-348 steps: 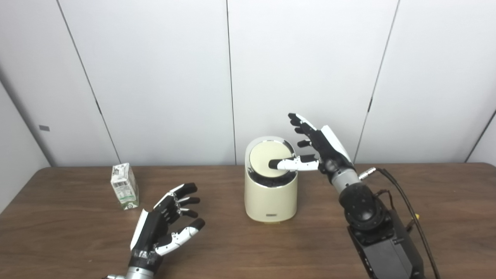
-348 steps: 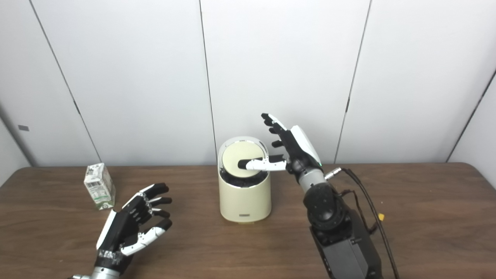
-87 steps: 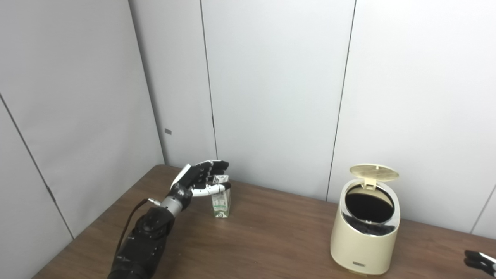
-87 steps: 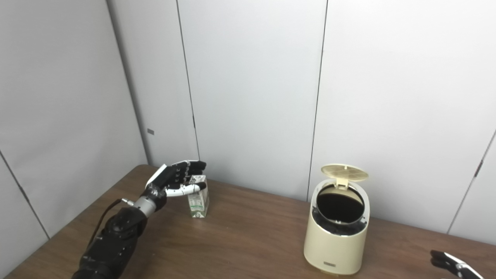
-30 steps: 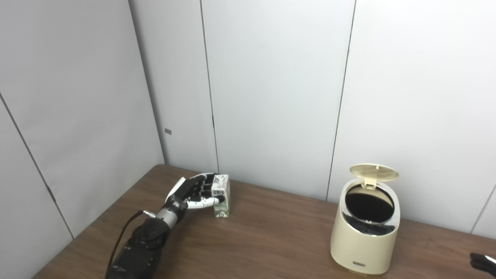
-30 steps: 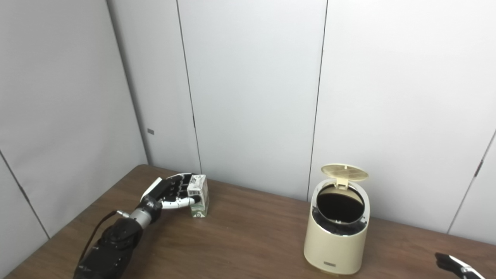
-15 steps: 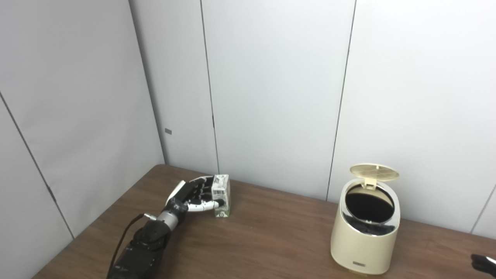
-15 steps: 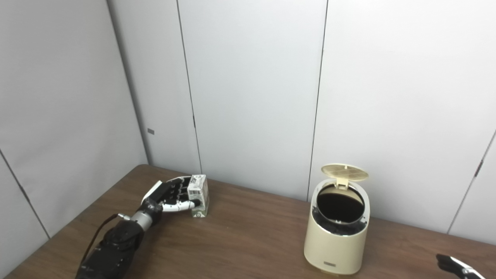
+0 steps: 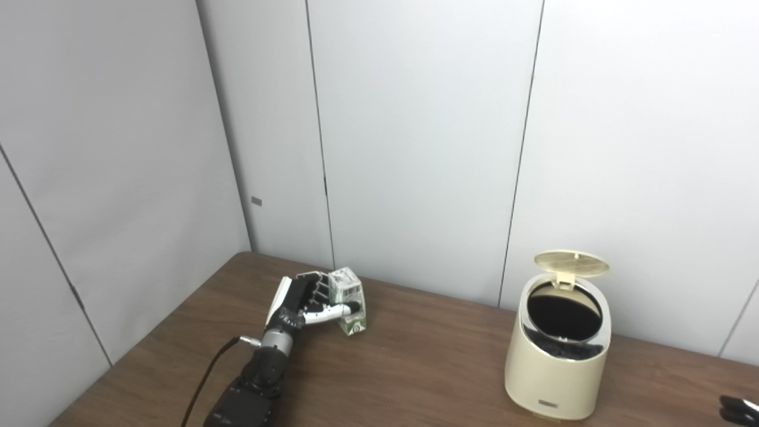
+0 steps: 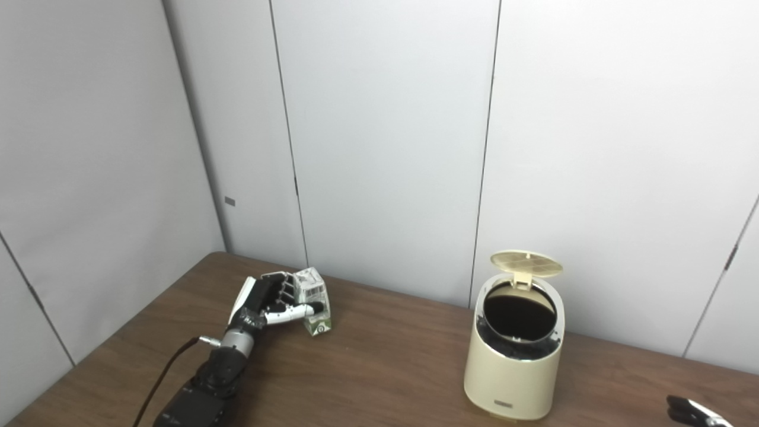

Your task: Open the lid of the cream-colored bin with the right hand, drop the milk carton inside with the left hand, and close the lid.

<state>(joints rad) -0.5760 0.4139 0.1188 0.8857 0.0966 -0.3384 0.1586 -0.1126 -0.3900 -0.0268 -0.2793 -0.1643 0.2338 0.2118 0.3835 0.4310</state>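
Looking across my brown wooden table [image 9: 415,367], I see bare wood between the carton and the cream-colored round plastic bin [image 9: 557,367], which serves as my landmark. Well left of the bin, my left hand [image 9: 299,299] is clamped on the small white-and-green milk carton [image 9: 350,299], thumb across its front, fingers behind. The carton leans, its lower corner at the tabletop. The bin's round lid [image 9: 571,264] stands hinged up. Right of the bin, only dark fingertips of my right hand [image 9: 738,409] show; I cannot tell its state.
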